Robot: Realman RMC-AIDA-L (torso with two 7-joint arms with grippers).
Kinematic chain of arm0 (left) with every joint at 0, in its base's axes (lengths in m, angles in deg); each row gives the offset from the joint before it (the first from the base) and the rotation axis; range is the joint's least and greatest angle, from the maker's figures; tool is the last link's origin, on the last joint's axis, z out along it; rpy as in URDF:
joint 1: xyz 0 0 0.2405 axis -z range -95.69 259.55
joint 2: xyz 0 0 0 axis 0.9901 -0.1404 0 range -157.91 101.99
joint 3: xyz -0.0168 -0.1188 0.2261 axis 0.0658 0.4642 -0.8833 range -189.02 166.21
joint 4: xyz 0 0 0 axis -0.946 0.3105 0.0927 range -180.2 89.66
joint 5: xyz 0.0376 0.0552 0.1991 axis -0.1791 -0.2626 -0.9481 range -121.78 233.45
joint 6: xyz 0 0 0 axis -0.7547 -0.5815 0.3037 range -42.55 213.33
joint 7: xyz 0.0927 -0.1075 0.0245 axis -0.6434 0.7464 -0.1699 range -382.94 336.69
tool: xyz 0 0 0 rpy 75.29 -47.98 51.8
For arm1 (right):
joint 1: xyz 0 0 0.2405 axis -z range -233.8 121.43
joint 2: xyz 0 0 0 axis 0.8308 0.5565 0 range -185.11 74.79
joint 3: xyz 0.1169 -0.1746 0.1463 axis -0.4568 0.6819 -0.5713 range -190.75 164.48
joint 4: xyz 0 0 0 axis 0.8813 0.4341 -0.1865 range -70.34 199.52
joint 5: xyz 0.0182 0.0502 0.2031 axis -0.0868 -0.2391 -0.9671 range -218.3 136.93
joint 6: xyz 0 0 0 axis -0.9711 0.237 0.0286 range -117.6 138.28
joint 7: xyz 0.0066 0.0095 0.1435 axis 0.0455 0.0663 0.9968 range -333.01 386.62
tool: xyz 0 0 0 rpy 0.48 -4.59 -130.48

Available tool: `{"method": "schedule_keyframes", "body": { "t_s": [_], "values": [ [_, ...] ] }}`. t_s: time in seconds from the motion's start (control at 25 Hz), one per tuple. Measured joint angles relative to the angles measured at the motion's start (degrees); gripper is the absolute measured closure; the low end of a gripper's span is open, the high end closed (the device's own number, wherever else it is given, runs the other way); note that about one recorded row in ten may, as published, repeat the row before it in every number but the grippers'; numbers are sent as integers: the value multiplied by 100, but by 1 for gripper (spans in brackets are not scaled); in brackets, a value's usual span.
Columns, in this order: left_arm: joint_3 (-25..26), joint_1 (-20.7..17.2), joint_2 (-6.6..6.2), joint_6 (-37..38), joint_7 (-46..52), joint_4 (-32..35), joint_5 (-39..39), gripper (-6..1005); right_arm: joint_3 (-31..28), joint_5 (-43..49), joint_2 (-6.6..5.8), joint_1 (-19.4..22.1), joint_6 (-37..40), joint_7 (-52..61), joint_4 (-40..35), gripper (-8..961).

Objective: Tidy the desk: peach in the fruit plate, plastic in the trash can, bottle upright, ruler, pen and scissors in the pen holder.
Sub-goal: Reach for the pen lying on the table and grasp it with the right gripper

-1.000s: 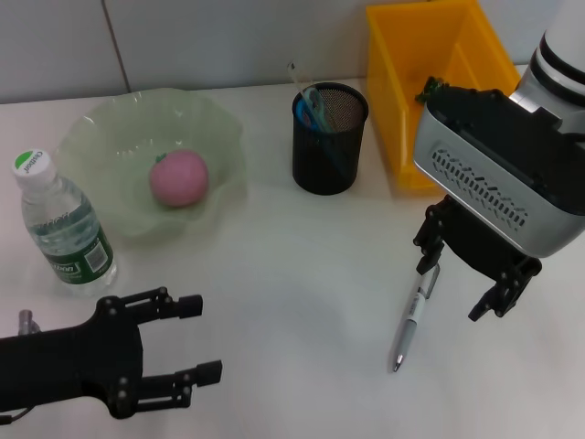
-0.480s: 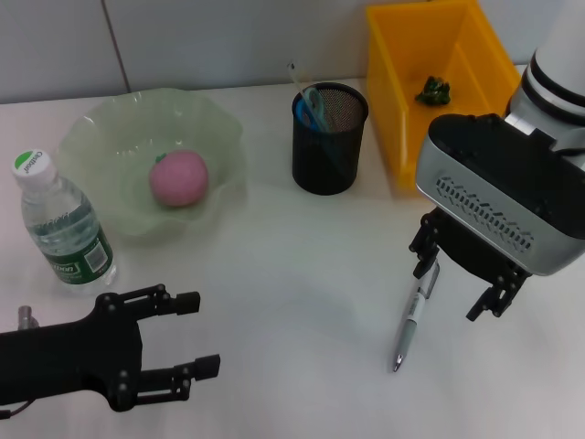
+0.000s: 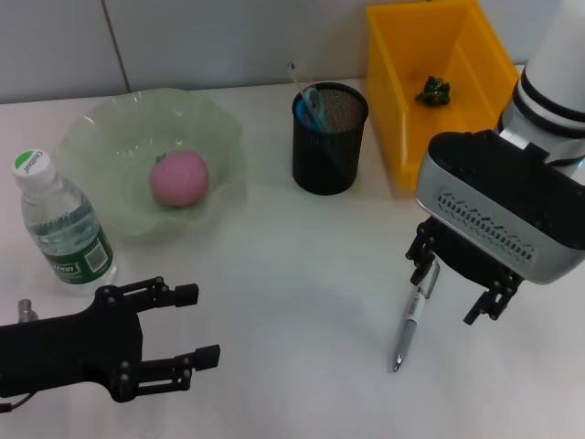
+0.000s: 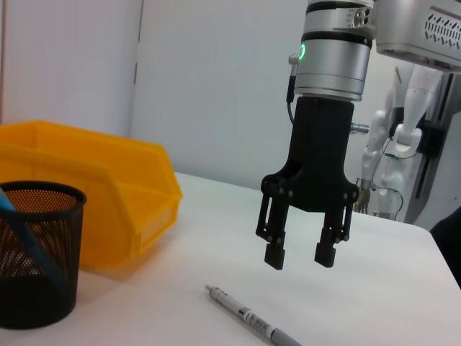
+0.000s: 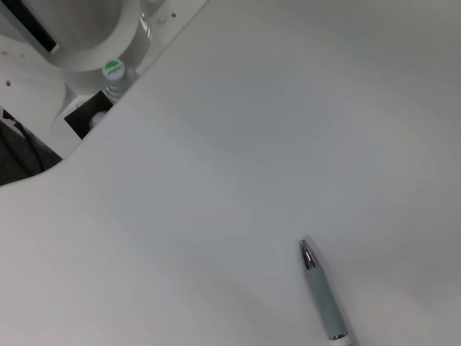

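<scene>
**Pen pickup: right gripper over the pen, not yet down**

Right gripper (image 3: pixel 454 287) has its jaws spread, nothing in them, hanging above the upper end of the pen (image 3: pixel 411 318). The left wrist view shows clear air between the fingertips (image 4: pixel 276 256) and the pen (image 4: pixel 248 318), so no contact. The pen lies flat on the desk (image 3: pixel 302 274), tip pointing toward us.

We read this as the pen step, with the grasp not made. Next move as we see it: drop straight down, straddle the barrel, close, then carry it to the pen holder (image 3: pixel 329 137) and drop it in tip-down.

Left gripper (image 3: pixel 178 340) sits low at the near-left, jaws apart, empty.

Peach (image 3: pixel 179 177) is in the fruit plate (image 3: pixel 101 137), bottle (image 3: pixel 60 222) stands upright, green scrap (image 3: pixel 433 91) is in the yellow bin (image 3: pixel 388 91).
</scene>
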Motion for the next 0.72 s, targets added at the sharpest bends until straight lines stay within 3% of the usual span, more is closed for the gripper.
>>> {"method": "schedule_keyframes", "body": {
  "t_s": [0.72],
  "values": [
    [-2,105,14,-67,-1,-6,13,216,371,13,-4,-230,-713,-363,739,271]
  ]
}}
